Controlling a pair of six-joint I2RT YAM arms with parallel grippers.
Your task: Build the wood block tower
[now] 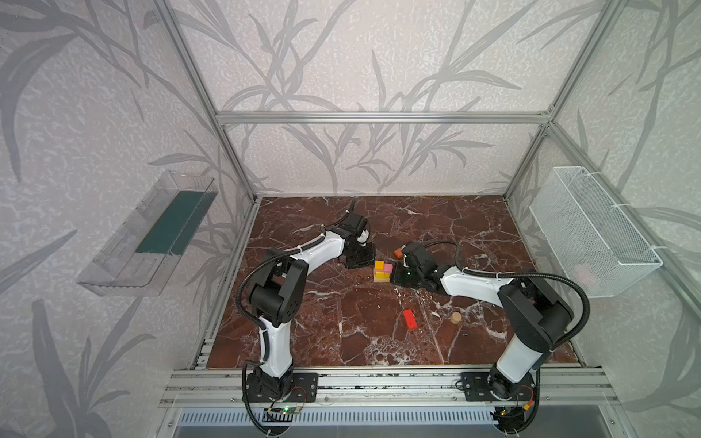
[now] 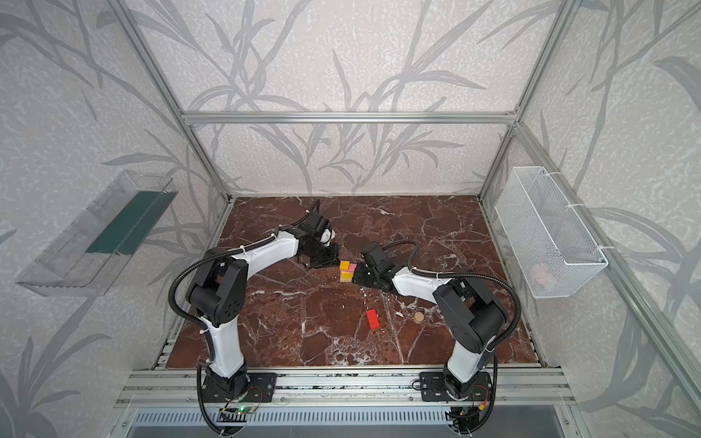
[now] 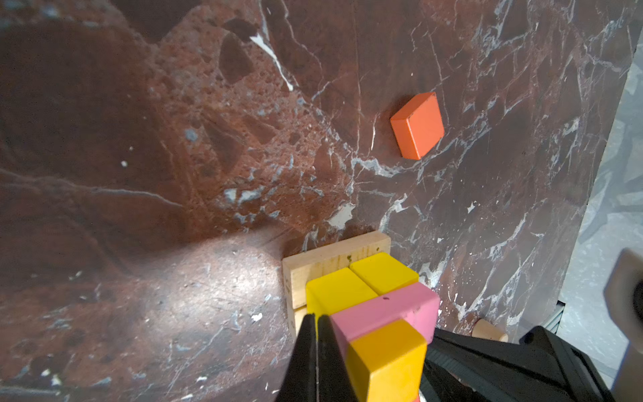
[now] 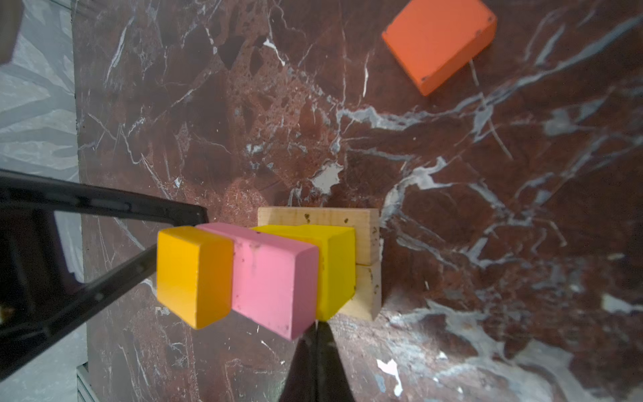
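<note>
The tower (image 1: 381, 272) (image 2: 347, 271) stands mid-table: two tan planks (image 4: 365, 243) at the bottom, yellow cubes (image 3: 348, 289) on them, then a pink brick (image 4: 275, 275) with an orange cube (image 4: 193, 275) on top of its left end. My left gripper (image 3: 316, 322) (image 1: 372, 264) is shut and empty, its tips against the tower's left side. My right gripper (image 4: 316, 329) (image 1: 394, 273) is also shut and empty, tips at the tower's right side. Loose on the table lie an orange-red cube (image 1: 398, 253) (image 3: 417, 125), a red brick (image 1: 409, 318) and a tan cylinder (image 1: 456, 317).
A white mesh basket (image 1: 591, 235) hangs on the right wall and a clear plastic tray (image 1: 148, 235) on the left wall. The marble table (image 1: 341, 333) is fenced by aluminium rails. The red brick and the cylinder lie between the tower and the right arm's base.
</note>
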